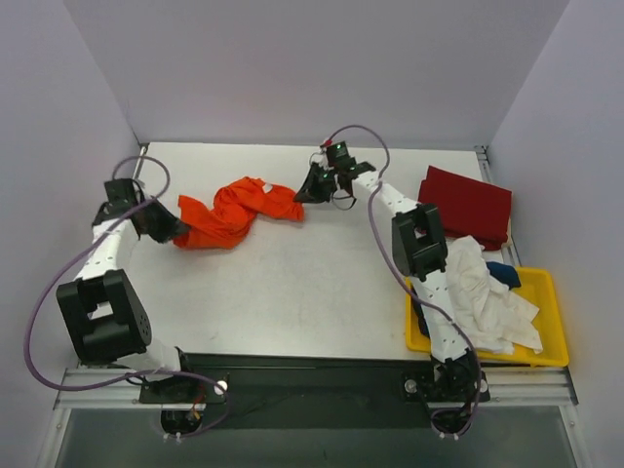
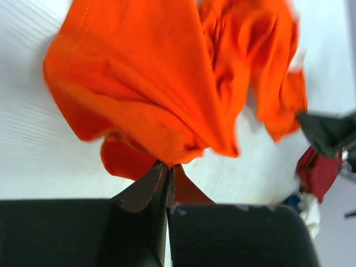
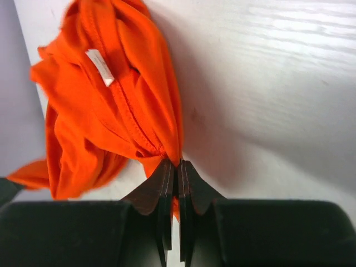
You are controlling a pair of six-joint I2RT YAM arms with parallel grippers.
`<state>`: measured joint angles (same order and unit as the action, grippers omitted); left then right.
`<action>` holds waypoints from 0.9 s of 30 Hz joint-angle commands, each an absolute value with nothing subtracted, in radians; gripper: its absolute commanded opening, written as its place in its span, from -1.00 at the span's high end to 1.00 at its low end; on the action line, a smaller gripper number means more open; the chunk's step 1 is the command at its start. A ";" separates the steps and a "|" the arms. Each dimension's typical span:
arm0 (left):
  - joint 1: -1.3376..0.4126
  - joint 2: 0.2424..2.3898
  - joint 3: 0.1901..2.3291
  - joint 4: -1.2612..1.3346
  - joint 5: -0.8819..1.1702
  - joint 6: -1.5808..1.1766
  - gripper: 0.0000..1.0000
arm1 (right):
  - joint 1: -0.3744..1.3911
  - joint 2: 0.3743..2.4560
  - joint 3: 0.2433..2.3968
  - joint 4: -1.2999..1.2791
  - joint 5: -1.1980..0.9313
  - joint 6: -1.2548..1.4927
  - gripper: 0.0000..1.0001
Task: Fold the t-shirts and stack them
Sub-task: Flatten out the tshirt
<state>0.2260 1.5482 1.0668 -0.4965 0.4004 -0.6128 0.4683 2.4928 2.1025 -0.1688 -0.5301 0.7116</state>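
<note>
A bright orange t-shirt (image 1: 237, 213) lies bunched between my two grippers mostly on the white table. My left gripper (image 1: 172, 230) is shut on its left end; in the left wrist view the cloth (image 2: 161, 78) spreads out from the closed gripper (image 2: 168, 166). My right gripper (image 1: 304, 193) is shut on its right end; in the right wrist view the orange cloth (image 3: 111, 100), with a white label, runs into the closed gripper (image 3: 178, 164). A dark red t-shirt (image 1: 468, 205) lies folded at the right. White (image 1: 483, 292) and navy (image 1: 504, 273) shirts lie in the bin.
A yellow plastic bin (image 1: 546, 322) stands at the right front, beside the right arm's base. Grey walls close in the table at left, back and right. The table's front edge has a metal rail (image 1: 312, 375).
</note>
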 commanded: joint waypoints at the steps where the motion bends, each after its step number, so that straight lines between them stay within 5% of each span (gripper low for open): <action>1: 0.354 1.450 1.221 -0.560 0.403 -0.585 1.00 | 0.365 2.186 2.024 -0.164 -0.558 0.727 1.00; 14: 0.402 1.427 1.525 -0.612 0.376 -0.552 1.00 | 0.285 1.606 1.746 -0.466 -0.437 0.646 1.00; 21: 0.328 1.586 1.480 -0.397 0.457 -0.629 0.99 | 0.279 1.741 1.758 -0.468 -0.393 0.618 1.00; 23: 0.266 1.656 1.537 -0.402 0.462 -0.608 0.74 | 0.267 1.843 1.802 -0.468 -0.400 0.623 0.94; 24: 0.250 1.731 1.555 -0.414 0.474 -0.595 0.41 | 0.264 1.877 1.813 -0.469 -0.403 0.629 0.80; 25: 0.238 1.764 1.584 -0.425 0.480 -0.594 0.28 | 0.261 1.905 1.821 -0.471 -0.413 0.649 0.54; 27: 0.212 1.816 1.589 -0.463 0.483 -0.580 -0.05 | 0.259 1.947 1.806 -0.471 -0.417 0.655 0.37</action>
